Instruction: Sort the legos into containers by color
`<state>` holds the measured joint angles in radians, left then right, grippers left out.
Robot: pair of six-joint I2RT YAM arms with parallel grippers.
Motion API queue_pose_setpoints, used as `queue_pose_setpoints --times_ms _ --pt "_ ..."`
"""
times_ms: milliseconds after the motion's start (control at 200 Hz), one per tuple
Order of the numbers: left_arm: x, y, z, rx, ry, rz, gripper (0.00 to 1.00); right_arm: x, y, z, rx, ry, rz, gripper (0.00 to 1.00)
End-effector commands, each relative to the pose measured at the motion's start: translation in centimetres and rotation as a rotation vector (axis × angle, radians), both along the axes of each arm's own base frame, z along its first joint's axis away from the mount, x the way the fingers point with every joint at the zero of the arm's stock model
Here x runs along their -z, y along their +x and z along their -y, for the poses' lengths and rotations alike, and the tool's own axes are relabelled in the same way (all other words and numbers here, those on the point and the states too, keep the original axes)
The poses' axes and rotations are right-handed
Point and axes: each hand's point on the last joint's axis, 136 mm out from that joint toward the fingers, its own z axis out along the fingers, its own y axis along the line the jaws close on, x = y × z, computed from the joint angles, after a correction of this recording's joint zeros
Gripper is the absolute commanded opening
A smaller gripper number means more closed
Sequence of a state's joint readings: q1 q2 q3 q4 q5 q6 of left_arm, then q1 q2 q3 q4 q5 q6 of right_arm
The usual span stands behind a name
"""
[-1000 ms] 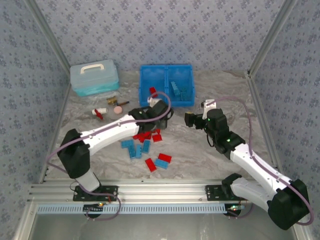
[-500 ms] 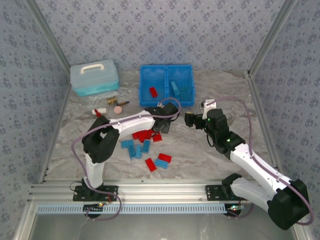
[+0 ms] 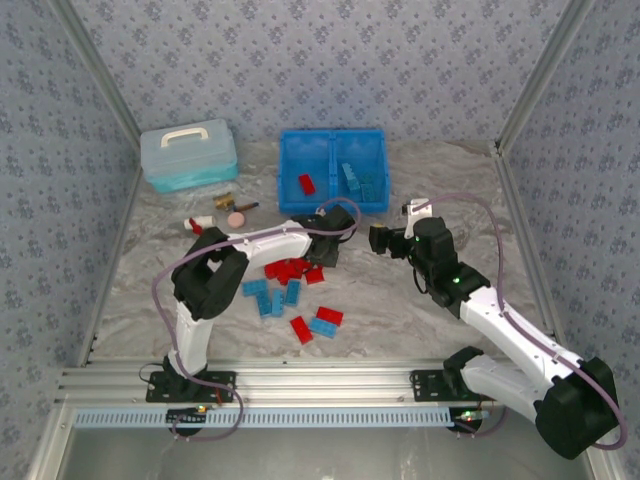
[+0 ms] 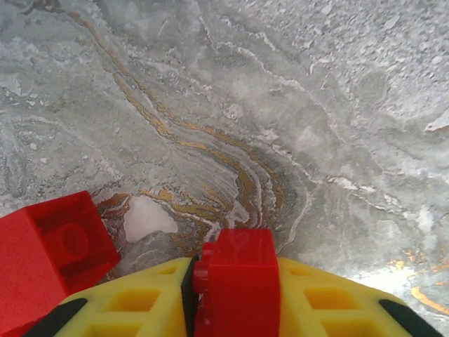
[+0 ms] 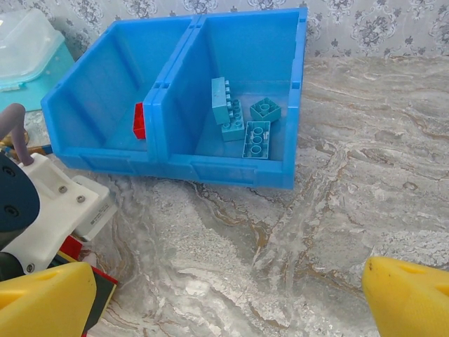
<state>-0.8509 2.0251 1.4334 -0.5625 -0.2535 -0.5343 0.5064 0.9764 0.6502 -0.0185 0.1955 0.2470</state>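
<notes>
Red and light blue legos lie scattered on the marbled table: a red cluster point(image 3: 290, 270), light blue ones point(image 3: 270, 296), and a few more point(image 3: 318, 324) nearer the arms. My left gripper point(image 3: 325, 256) is down at the red cluster, shut on a red lego point(image 4: 238, 277) between its yellow fingers point(image 4: 126, 302). A second red lego point(image 4: 49, 253) lies just to its left. The blue bin point(image 3: 333, 205) holds one red lego point(image 5: 139, 121) in its left container and several light blue legos point(image 5: 242, 119) in its right. My right gripper point(image 5: 231, 298) hovers open in front of the bin, with nothing between its fingers.
A pale teal lidded box point(image 3: 188, 155) stands at the back left. A pink disc point(image 3: 236, 219) and a brass piece point(image 3: 225, 202) lie in front of it, with a small red and white item point(image 3: 200, 225) beside them. The left arm's white link point(image 5: 59, 203) is close to my right gripper.
The left gripper came down from just above the red cluster and closed on a red lego; its elbow folded inward. The right arm stayed still.
</notes>
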Motion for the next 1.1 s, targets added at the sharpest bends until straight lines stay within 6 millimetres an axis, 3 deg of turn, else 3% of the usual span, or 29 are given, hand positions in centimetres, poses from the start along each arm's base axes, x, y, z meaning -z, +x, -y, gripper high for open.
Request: queue_pose_setpoints --times_ms 0,85,290,410,570,770,864,969,1094 --pt "-2.0 0.0 0.6 -0.009 -0.060 0.024 0.27 0.1 0.0 0.0 0.012 0.008 0.002 1.00" --pt "-4.3 0.4 0.9 -0.015 -0.102 0.064 0.25 0.1 0.0 -0.1 0.005 0.013 0.003 1.00" --pt "-12.4 2.5 0.7 -0.039 -0.168 0.228 0.22 0.0 -0.1 -0.5 -0.015 0.025 0.003 1.00" --pt "-16.3 5.5 -0.8 -0.081 -0.136 0.326 0.22 -0.1 -0.4 -1.7 -0.083 0.051 -0.004 1.00" --pt "-19.0 10.5 -2.6 -0.144 -0.114 0.405 0.21 1.3 -0.6 -4.7 -0.239 0.074 -0.095 1.00" --pt "-19.2 16.7 -3.2 -0.177 -0.099 0.452 0.20 2.6 -0.2 -5.2 -0.249 0.067 -0.147 1.00" --pt "-18.2 19.7 -3.4 -0.198 -0.088 0.464 0.20 2.4 -0.2 -5.1 -0.240 0.065 -0.139 1.00" --pt "-15.9 21.9 -4.0 -0.230 -0.087 0.414 0.20 2.3 -0.2 -4.7 -0.223 0.062 -0.129 1.00" --pt "-13.8 23.9 -3.1 -0.222 -0.138 0.389 0.22 1.9 -0.3 -4.6 -0.217 0.063 -0.117 1.00"
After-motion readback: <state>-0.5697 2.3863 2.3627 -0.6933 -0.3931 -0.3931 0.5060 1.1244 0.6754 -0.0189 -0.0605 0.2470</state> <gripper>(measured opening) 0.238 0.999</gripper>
